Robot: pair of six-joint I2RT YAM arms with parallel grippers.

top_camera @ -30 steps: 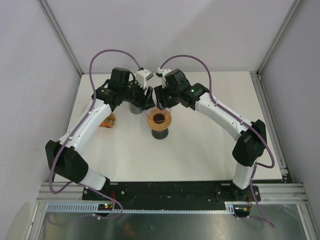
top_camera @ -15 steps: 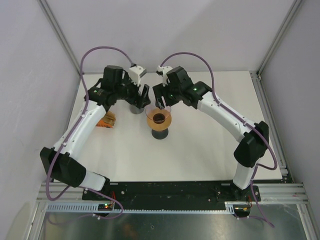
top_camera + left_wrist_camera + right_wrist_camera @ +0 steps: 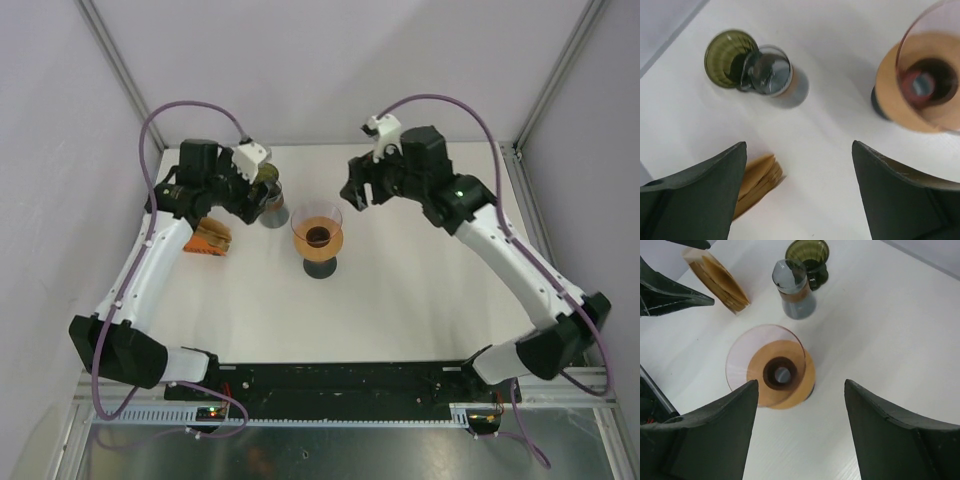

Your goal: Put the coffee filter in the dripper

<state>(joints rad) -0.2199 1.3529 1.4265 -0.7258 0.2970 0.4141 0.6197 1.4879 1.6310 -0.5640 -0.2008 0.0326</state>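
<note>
While the left gripper (image 3: 799, 150) and the right gripper (image 3: 801, 385) are hovering with jaws spread and holding nothing, the stack of tan paper coffee filters (image 3: 213, 237) is lying centre-left in the top view, nearer the left gripper, left of the apparently unlined pink glass dripper (image 3: 318, 235).

A white surface (image 3: 420, 300) is seen, on which four things are set. Near its middle, somewhat toward the far edge, a dripper (image 3: 318, 238) is stood: a pink-tinted clear cone seated in a round wooden collar over a dark base. Toward the far-left corner from it, a grey glass carafe (image 3: 273, 212) with a brown band is placed, and a green ribbed cup (image 3: 808, 257) is found just beside the carafe on its far side. Close to the left edge, well apart from the dripper, a stack of brown paper filters (image 3: 212, 237) is laid.
</note>
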